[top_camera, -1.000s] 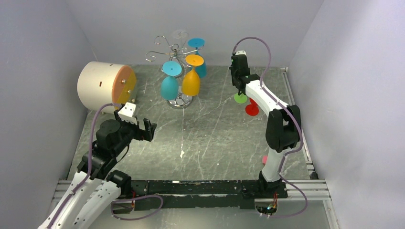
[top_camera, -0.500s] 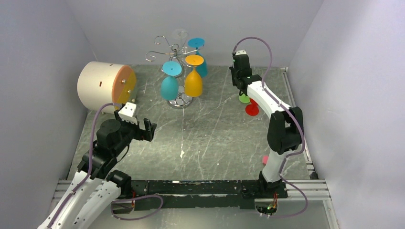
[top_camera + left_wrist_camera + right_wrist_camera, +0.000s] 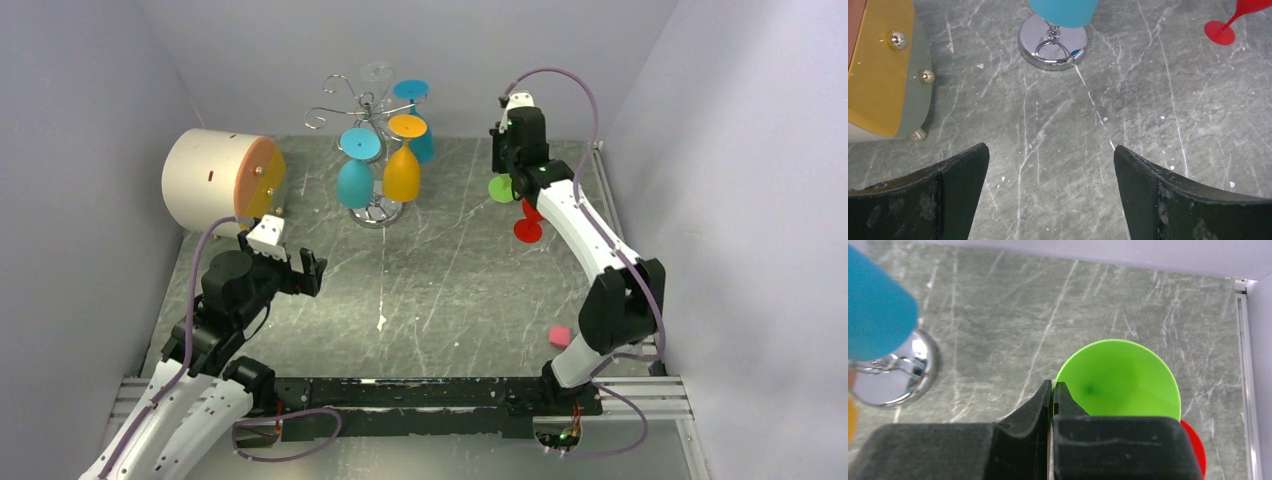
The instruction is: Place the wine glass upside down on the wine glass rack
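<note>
**Item 1, right gripper [image 3: 1053,390].** The jaws are pinching down to a sliver on the near-left rim of the green wine glass [image 3: 1120,382]. The wrist view is looking straight into the open bowl. The overhead view is showing that glass only as a green disc just under the wrist, at the far right of the table [image 3: 450,280]. Neither view is settling whether it is touching the tabletop.

**Item 2, wine glass rack [image 3: 368,110].** It is standing at the far centre, well apart from the green glass. Overhead, its curled wire arms are carrying a turquoise glass [image 3: 355,172] and an orange glass [image 3: 402,160] bowl-down, with another turquoise one behind. Both wrist views are catching the chrome base [image 3: 1052,41] and a hanging blue bowl.

**Item 3, red wine glass [image 3: 527,228].** It is sitting just beside the green glass. The right wrist view is showing only a red sliver past the finger block.

**Item 4, left gripper [image 3: 1050,200].** It is hovering over bare marble at the near left, with its fingers [image 3: 943,200] spread wide and nothing between them.

**Item 5, cream cylinder [image 3: 210,178].** It is lying at far left with its orange end facing the rack. The studs on that end are showing overhead and in the left wrist view.

**Item 6, pink cube [image 3: 559,336].** It is resting by the right arm and showing overhead only.
</note>
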